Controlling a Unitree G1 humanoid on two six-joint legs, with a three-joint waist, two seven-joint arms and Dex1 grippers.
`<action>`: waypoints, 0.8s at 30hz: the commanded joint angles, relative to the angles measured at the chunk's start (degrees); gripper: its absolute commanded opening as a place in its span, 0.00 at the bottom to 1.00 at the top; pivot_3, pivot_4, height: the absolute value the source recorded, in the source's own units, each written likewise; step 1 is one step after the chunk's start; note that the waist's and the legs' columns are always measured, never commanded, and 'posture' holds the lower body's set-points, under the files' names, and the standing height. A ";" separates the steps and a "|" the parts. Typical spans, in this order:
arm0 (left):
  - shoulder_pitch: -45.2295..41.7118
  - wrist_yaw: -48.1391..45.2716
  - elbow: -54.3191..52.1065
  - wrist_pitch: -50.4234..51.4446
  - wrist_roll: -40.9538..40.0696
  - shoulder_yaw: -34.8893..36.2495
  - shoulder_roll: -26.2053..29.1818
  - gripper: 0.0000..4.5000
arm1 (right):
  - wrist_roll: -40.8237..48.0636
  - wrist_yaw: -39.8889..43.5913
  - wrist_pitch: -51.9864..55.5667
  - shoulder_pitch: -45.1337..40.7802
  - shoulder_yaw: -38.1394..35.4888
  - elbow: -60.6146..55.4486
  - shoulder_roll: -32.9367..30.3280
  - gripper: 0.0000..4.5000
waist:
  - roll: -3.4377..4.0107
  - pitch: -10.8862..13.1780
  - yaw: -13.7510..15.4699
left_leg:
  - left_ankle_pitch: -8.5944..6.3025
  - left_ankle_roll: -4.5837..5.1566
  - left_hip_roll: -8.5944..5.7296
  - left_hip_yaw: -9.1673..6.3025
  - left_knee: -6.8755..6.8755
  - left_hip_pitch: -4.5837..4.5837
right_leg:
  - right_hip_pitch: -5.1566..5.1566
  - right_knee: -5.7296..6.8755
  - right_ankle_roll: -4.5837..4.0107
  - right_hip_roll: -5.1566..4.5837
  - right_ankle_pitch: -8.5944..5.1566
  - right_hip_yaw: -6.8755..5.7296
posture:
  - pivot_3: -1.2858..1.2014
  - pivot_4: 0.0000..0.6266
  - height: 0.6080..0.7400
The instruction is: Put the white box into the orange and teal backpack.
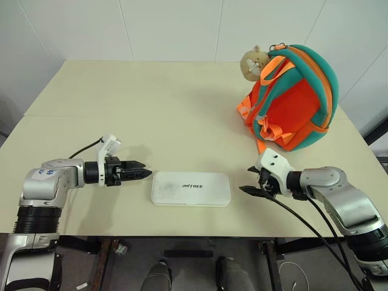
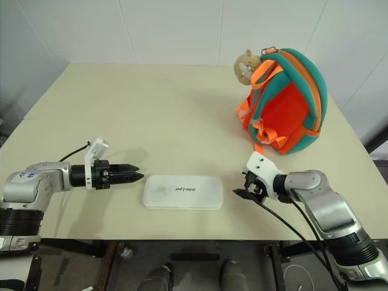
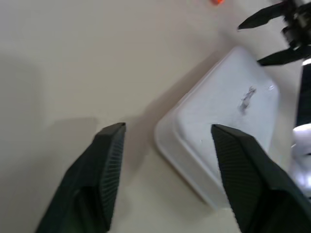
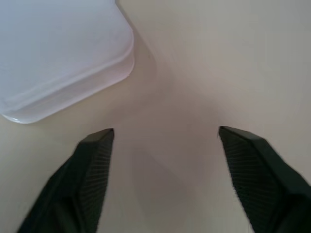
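The white box (image 1: pixel 191 188) lies flat near the table's front edge, dark lettering up. My left gripper (image 1: pixel 145 173) hovers just left of the box's left end, pointing at it; the left wrist view shows it open (image 3: pixel 167 128) with the box's corner (image 3: pixel 228 121) ahead of the fingers. My right gripper (image 1: pixel 247 180) is a short way off the box's right end, open and empty (image 4: pixel 165 131), with a box corner (image 4: pixel 63 53) ahead. The orange and teal backpack (image 1: pixel 291 97) stands at the back right, a tan plush animal (image 1: pixel 253 62) on top.
The cream table (image 1: pixel 151 103) stretches bare to the back and left. Its front edge runs just below the box. Black cables (image 1: pixel 303 221) trail from my right wrist over that edge. White walls stand behind the table.
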 commanded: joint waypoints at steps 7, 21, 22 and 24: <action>-3.21 3.88 6.47 19.37 -9.49 6.89 -1.05 1.00 | -0.29 -1.53 -1.55 -0.48 -1.24 0.12 0.61 1.00 | 0.00 0.00 -0.01 | 0.00 0.00 0.00 0.00 0.00 0.01 | 0.00 0.01 0.00 0.00 0.00 0.00 | 0.52 0.24 1.00; -6.76 7.39 16.88 35.29 -15.20 2.75 -0.27 1.00 | -0.59 -2.93 -1.72 -0.62 -0.85 0.73 1.90 1.00 | 0.00 0.00 0.00 | 0.00 -0.01 -0.01 0.00 0.01 0.03 | -0.01 0.05 0.01 0.00 0.01 0.02 | 0.52 0.24 1.00; -7.14 7.68 17.78 35.29 -15.22 3.45 -0.74 1.00 | -0.61 -3.03 -1.69 -0.63 -0.83 0.71 1.98 1.00 | 0.00 0.00 0.02 | 0.00 -0.01 -0.01 0.00 0.01 0.04 | -0.01 0.05 0.01 0.00 0.00 0.01 | 0.52 0.24 1.00; -8.00 8.32 19.20 35.29 -15.88 3.62 -1.43 1.00 | -0.65 -3.25 -1.61 -0.65 -0.71 0.59 2.23 1.00 | 0.00 0.00 0.04 | 0.00 -0.01 -0.02 0.00 0.01 0.04 | 0.00 0.04 0.01 0.00 0.01 0.01 | 0.52 0.24 1.00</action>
